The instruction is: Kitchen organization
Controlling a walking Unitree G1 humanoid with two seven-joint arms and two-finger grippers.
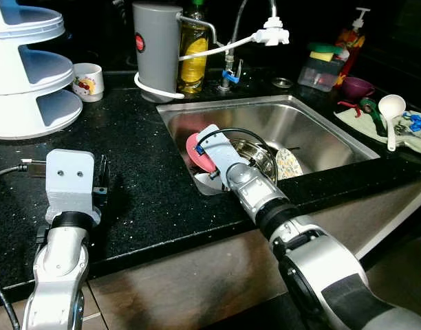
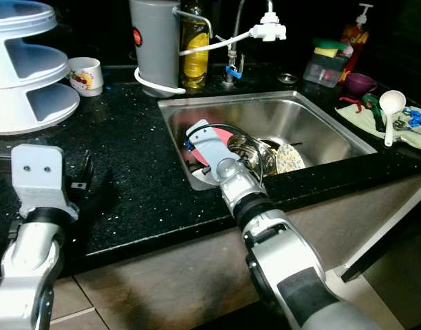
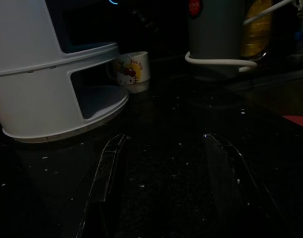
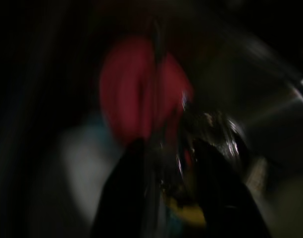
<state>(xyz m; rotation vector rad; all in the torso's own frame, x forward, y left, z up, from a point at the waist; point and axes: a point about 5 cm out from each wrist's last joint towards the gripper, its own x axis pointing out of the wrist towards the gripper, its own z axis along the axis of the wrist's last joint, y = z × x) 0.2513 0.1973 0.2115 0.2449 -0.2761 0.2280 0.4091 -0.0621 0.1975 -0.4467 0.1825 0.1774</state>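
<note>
My right arm reaches down into the steel sink (image 1: 320,130), its wrist (image 1: 221,155) at the near left corner of the basin. A red plate (image 1: 194,150) stands there beside a steel pot (image 1: 257,155) and a patterned plate (image 1: 288,163). The blurred right wrist view shows my right gripper (image 4: 169,146) open, just short of the red plate (image 4: 136,89). My left arm (image 1: 69,179) rests low over the black counter. The left gripper (image 3: 164,136) is open and holds nothing, its tips above bare counter.
A white tiered rack (image 1: 28,69) and a cartoon mug (image 1: 88,81) stand at the back left. A grey canister (image 1: 155,48), oil bottle (image 1: 193,51) and faucet (image 1: 269,31) line the back. Right of the sink lie a white ladle (image 1: 391,113) and a purple cup (image 1: 356,87).
</note>
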